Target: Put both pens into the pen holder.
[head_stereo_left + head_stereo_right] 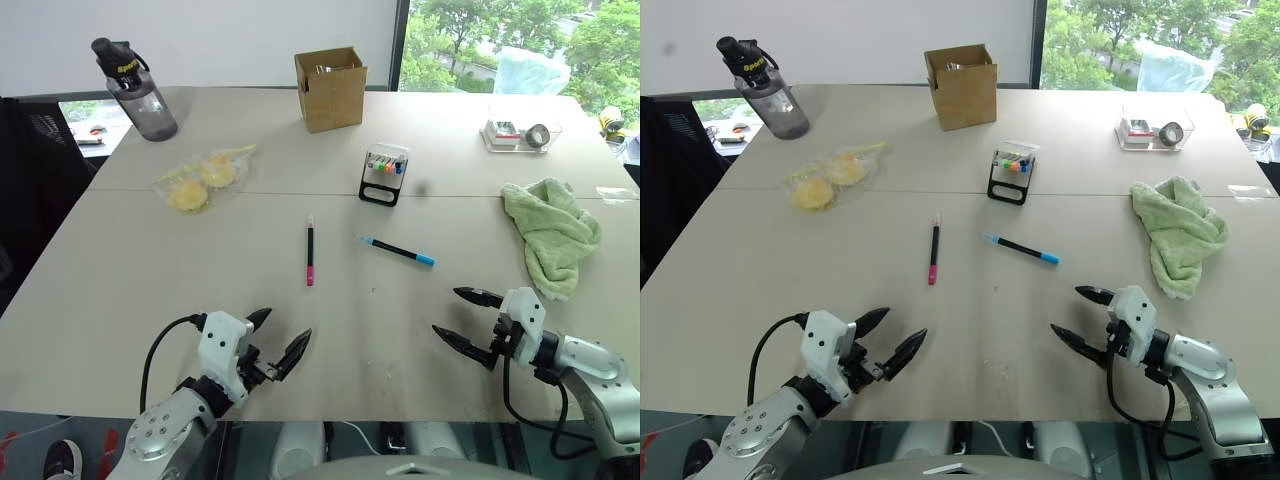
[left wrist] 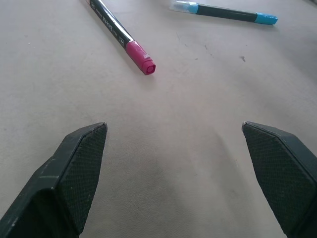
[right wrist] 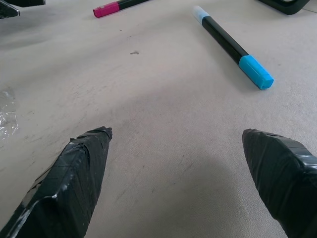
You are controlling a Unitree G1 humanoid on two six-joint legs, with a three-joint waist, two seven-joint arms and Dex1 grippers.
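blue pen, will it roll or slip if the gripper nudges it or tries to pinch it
The blue pen looks slim and round-barrelled, lying flat on the smooth table, so a sideways nudge would probably roll it. Its straight barrel suggests it is stiff and likely light. It is thin against the right gripper, whose jaws stand wide open, so a pinch may slip unless well centred.

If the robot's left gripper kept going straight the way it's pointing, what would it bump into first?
Probably the pink-ended pen. The left gripper, jaws open, points across bare table, with that pen lying just left of its line and the blue-ended pen farther on. Depth is hard to judge, so it might slide past.
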